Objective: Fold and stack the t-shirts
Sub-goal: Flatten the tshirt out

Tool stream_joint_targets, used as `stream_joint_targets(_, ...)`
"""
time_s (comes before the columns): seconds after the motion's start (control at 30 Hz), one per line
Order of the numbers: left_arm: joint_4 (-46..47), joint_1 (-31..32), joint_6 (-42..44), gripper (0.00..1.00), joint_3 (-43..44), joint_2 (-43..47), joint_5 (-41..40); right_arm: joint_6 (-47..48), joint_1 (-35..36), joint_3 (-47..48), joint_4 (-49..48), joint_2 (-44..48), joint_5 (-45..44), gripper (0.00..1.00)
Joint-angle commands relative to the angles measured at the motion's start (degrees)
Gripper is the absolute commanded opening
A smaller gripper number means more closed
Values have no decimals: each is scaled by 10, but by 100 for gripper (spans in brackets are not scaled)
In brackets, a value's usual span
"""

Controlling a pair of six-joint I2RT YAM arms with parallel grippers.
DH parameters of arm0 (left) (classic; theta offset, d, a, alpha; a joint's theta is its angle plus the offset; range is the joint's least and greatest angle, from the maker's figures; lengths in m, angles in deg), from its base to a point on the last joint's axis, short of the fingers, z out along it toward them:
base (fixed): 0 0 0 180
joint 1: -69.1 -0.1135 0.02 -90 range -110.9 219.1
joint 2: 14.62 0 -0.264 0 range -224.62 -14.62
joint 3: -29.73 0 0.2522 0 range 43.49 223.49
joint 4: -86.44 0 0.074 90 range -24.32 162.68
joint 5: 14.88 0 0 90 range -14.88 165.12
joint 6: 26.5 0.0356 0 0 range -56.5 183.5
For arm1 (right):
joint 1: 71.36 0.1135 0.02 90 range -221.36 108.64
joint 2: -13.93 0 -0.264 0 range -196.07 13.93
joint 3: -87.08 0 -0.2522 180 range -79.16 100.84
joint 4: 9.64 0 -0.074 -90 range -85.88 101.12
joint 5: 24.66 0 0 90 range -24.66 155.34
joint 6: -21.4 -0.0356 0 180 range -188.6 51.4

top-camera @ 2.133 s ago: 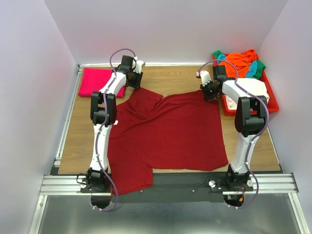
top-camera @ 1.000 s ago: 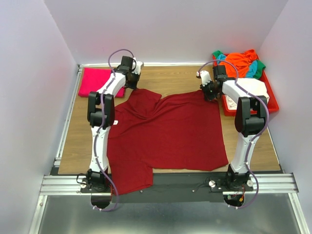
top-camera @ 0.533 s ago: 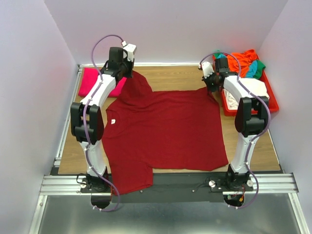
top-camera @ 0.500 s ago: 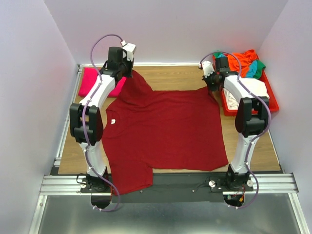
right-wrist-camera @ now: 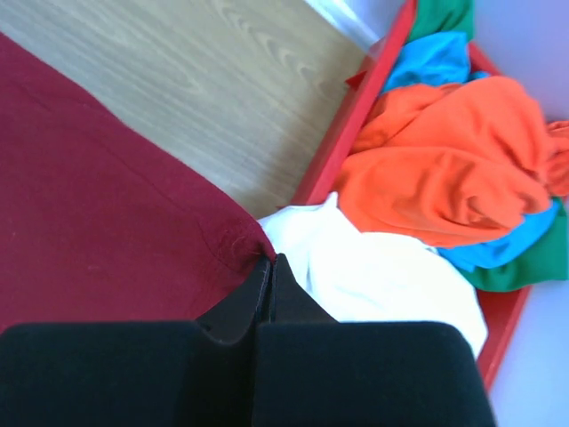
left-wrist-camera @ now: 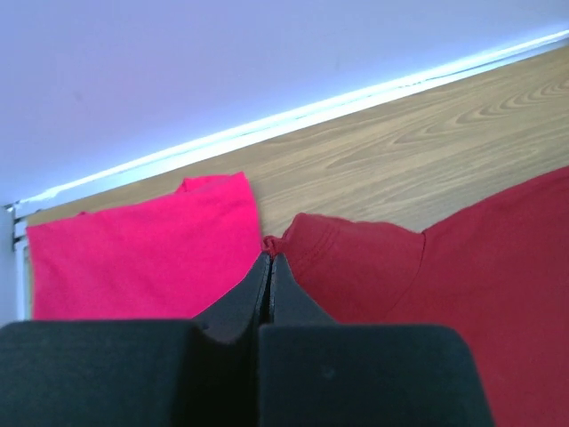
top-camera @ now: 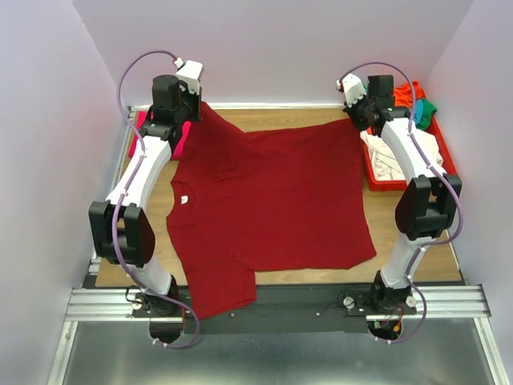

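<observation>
The large maroon t-shirt (top-camera: 268,200) lies spread across the table, its far edge lifted between both arms. My left gripper (top-camera: 195,112) is shut on its far-left corner, shown pinched in the left wrist view (left-wrist-camera: 269,253). My right gripper (top-camera: 358,119) is shut on the far-right corner, seen in the right wrist view (right-wrist-camera: 271,258). The folded magenta-pink t-shirt (top-camera: 147,133) lies at the far left, also in the left wrist view (left-wrist-camera: 142,249). One maroon sleeve hangs over the near table edge (top-camera: 220,293).
A red plastic tray (top-camera: 442,164) at the far right holds orange (right-wrist-camera: 444,169), cream-white (right-wrist-camera: 382,276), teal and green shirts. Walls close in on three sides. A metal rail (top-camera: 280,303) runs along the near edge.
Both arms have lifted and pulled the maroon shirt's far corners up and outward toward the back wall, spreading the crumpled far edge flat and taut.
</observation>
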Motion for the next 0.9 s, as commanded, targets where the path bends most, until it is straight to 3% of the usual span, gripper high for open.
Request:
stream_joint_targets(0.0,50,-6,9,0,-40,77,-37,-5,-3,34,1,41,-9,1)
stream_joint_targets(0.5,254,-6,-29,0,-184,477,-163,-30,-3,139,51,286,49,1)
stream_joint_targets(0.67,261,-6,-69,0,-161,553,-151,-20,-3,172,52,373,30,1)
stream_joint_targets(0.87,246,-6,-76,0,-82,578,-137,-40,-49,224,53,420,44,1)
